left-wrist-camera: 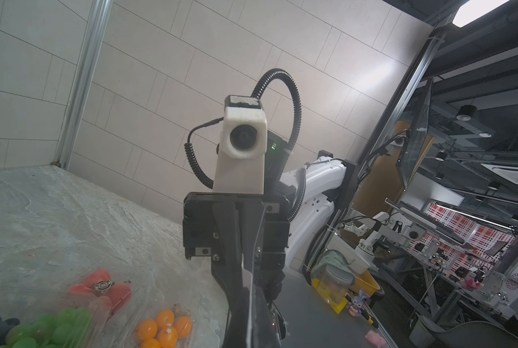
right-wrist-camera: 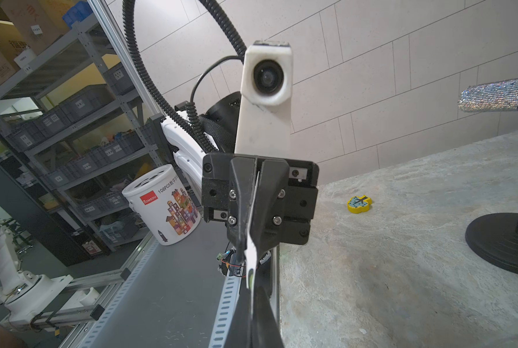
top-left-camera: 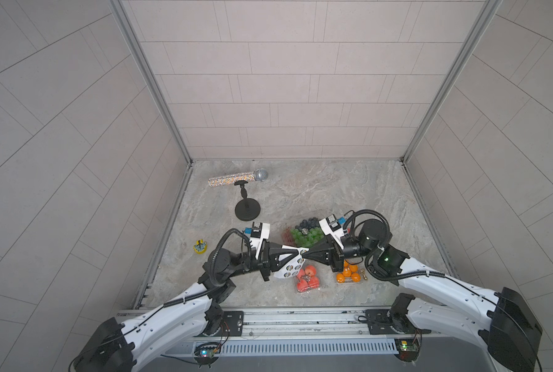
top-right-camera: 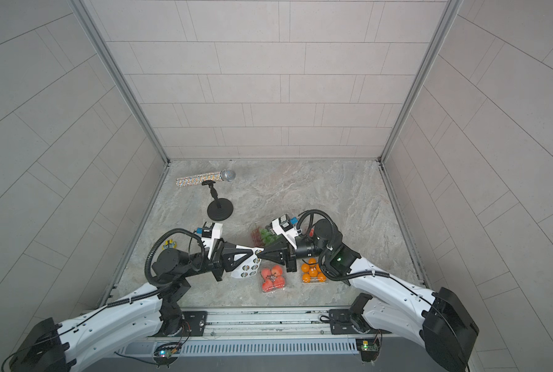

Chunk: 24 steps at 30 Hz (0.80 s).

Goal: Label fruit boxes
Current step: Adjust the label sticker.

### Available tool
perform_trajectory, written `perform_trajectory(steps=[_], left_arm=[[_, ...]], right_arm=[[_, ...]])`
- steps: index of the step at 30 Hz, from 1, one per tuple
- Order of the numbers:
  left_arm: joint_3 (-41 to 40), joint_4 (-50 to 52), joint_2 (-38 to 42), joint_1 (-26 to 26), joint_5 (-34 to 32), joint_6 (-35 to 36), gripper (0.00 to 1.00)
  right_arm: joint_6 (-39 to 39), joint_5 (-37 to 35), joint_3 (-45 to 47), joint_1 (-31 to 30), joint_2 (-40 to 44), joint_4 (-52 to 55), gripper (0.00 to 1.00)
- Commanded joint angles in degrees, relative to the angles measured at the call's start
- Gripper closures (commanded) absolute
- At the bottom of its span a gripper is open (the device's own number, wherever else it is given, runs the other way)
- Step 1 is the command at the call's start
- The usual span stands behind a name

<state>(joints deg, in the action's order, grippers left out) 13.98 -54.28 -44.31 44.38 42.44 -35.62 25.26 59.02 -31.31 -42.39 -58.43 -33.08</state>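
Held above the table, my two grippers meet tip to tip over a white sticker sheet (top-left-camera: 286, 265) (top-right-camera: 245, 269). My left gripper (top-left-camera: 296, 250) (left-wrist-camera: 251, 316) is shut on the sheet, which shows edge-on (left-wrist-camera: 249, 283) between its jaws. My right gripper (top-left-camera: 305, 254) (right-wrist-camera: 253, 301) is shut on the sheet's edge right beside the left gripper's tip. Below lie the fruit boxes: a large one with green grapes and blueberries (top-left-camera: 304, 232), a small one with red fruit (top-left-camera: 307, 278), and one with oranges (top-left-camera: 349, 274). Another red-fruit box (left-wrist-camera: 101, 286), bearing a round label, is mostly hidden under the right arm in both top views.
A glittery microphone (top-left-camera: 236, 178) rests on a black stand with a round base (top-left-camera: 248, 210) at the back left. A small yellow toy (top-left-camera: 200, 247) lies near the left wall. A metal rail (top-left-camera: 300, 317) runs along the table's front edge.
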Motion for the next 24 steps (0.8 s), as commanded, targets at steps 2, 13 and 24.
perform_trajectory(steps=[2,13,24], left_arm=[[0.4,-3.3,-1.8,0.1,2.2,-0.4,1.0],[-0.6,-7.6,-4.6,0.0,1.8,-1.4,1.0],[-1.2,-5.1,-3.1,0.0,0.6,-0.1,1.0]], right_arm=[[-0.6,0.9,-1.5,-0.4,-0.4,-2.2,1.0],[1.8,2.5,-0.6,-1.0,-0.8,-6.6,1.0],[2.2,2.5,0.7,-1.1,2.2,-7.8,1.0]])
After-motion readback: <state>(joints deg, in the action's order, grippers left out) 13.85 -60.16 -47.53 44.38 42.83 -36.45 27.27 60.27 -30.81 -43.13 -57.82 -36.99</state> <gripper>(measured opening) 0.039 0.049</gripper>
